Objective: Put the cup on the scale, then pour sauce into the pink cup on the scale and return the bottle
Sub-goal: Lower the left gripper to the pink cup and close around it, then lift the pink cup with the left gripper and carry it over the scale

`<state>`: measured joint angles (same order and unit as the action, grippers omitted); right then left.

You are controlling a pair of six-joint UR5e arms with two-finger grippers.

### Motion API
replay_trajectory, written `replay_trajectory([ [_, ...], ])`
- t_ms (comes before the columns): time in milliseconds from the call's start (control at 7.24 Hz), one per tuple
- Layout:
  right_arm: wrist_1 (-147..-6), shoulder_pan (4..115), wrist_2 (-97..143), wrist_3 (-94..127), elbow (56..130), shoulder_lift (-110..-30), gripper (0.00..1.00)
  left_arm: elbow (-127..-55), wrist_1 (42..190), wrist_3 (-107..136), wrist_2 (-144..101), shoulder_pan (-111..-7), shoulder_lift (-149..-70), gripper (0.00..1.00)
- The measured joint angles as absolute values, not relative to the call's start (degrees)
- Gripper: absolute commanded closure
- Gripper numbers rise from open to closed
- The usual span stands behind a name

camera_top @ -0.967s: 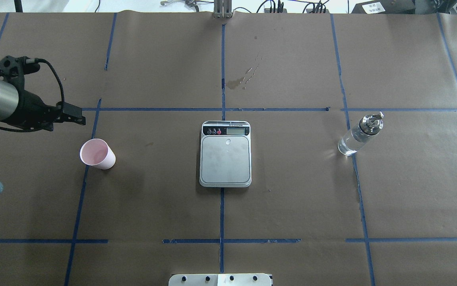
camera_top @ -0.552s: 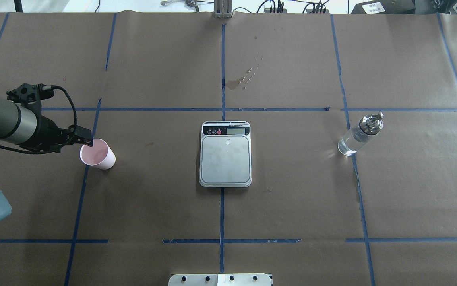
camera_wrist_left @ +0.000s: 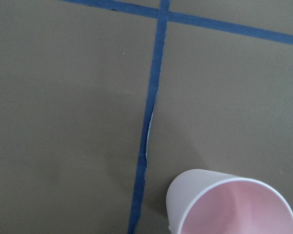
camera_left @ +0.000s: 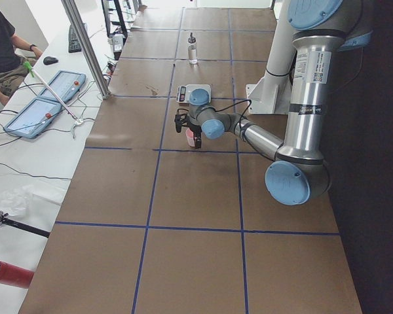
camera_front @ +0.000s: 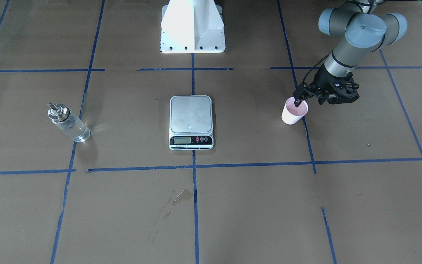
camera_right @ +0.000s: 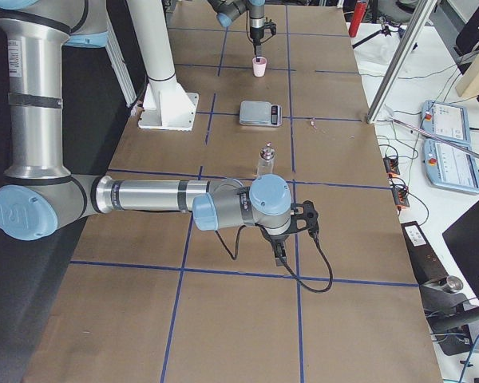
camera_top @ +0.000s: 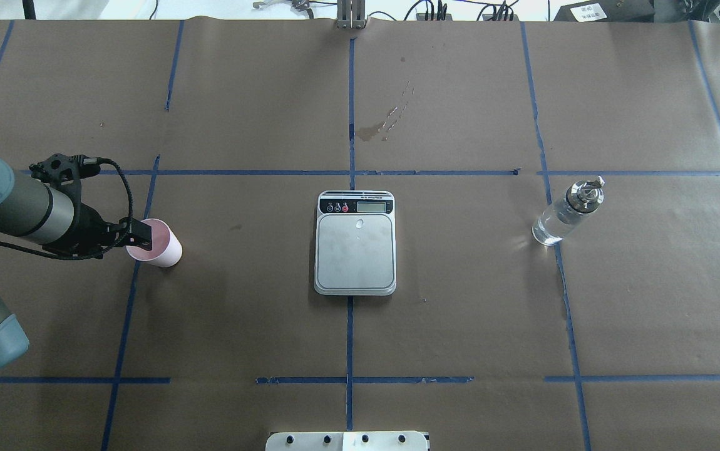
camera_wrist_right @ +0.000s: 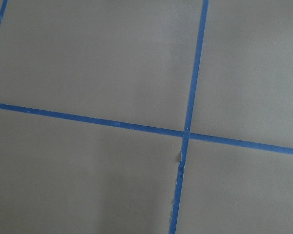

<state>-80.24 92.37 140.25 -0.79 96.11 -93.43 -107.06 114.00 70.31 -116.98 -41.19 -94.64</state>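
Note:
The pink cup (camera_top: pixel 164 248) stands upright on the brown paper at the left, also seen in the front view (camera_front: pixel 292 114) and at the bottom of the left wrist view (camera_wrist_left: pixel 234 204). My left gripper (camera_top: pixel 139 234) is at the cup's near-left rim, one finger dipping inside it (camera_front: pixel 297 102); the jaws look wide open. The scale (camera_top: pixel 355 244) lies at the table's middle with a bare platform. The bottle (camera_top: pixel 565 213) with clear sauce stands at the right. My right gripper (camera_right: pixel 278 254) hangs low over bare paper, showing only in the right side view; I cannot tell whether it is open or closed.
A dried spill mark (camera_top: pixel 385 122) lies beyond the scale. The robot's white base (camera_front: pixel 192 27) stands on the near side of the scale. An operator (camera_left: pixel 3 52) sits beside tablets (camera_left: pixel 49 98) off the table's far side. Blue tape lines cross the paper.
My left gripper has moved toward the robot and down, from beyond the cup to its rim. The cup, scale and bottle have not moved.

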Motion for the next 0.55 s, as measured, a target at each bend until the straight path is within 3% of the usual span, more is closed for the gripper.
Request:
replay_trajectory([
  [276, -80.2, 92.4, 140.3, -0.8, 96.1, -93.4, 0.0, -106.9, 114.0, 70.3, -117.0, -41.1, -94.8, 0.84],
  [414, -80.2, 92.4, 140.3, -0.8, 96.1, -93.4, 0.0, -106.9, 114.0, 70.3, -117.0, -41.1, -94.9, 0.99],
  [552, -80.2, 92.4, 140.3, -0.8, 96.2, -93.4, 0.0, -107.0, 114.0, 70.4, -117.0, -41.0, -95.0, 1.0],
])
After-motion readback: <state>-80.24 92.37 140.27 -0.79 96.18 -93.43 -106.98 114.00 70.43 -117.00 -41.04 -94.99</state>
